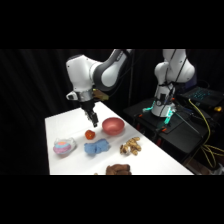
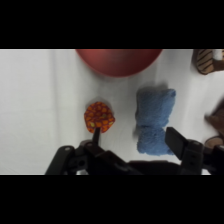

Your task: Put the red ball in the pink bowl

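Gripper point(image 1: 93, 120): up above the table, fingers spread apart, holding nothing.
Red ball point(image 2: 99, 116): on the white table point(image 1: 65, 125), right under the gripper, by one finger.
Pink bowl point(image 1: 113, 126): near the ball, not touching it.
Blue soft toy point(image 2: 154, 118): beside the ball, between the fingers in the wrist view.

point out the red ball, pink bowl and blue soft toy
red ball point(image 2: 99, 117), wrist view, its middle
pink bowl point(image 1: 113, 126), side view, its inner wall
blue soft toy point(image 2: 154, 118), wrist view, its middle
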Robot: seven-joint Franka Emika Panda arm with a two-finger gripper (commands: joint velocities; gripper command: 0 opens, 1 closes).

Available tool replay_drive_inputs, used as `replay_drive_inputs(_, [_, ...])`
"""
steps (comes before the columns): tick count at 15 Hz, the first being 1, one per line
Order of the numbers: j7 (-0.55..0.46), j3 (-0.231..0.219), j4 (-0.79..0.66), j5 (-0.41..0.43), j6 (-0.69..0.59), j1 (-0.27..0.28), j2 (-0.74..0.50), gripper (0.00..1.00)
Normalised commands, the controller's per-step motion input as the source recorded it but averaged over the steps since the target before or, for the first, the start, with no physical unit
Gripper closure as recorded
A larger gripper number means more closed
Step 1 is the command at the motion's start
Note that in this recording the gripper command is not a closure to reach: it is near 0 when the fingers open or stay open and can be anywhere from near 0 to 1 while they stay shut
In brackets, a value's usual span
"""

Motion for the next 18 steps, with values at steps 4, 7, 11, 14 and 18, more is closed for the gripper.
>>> replay_drive_inputs(4, [-0.24, 0.076, 0.45, 0.160, -0.17, -0.112, 0.41, 0.00])
replay_drive_inputs(7, [-0.21, 0.103, 0.36, 0.119, -0.22, -0.070, 0.29, 0.00])
replay_drive_inputs(11, [-0.25, 0.079, 0.29, 0.077, -0.20, -0.077, 0.23, 0.00])
replay_drive_inputs(14, [-0.26, 0.021, 0.28, -0.015, -0.21, -0.085, 0.19, 0.00])
replay_drive_inputs(18, [-0.24, 0.000, 0.29, -0.063, -0.20, -0.075, 0.17, 0.00])
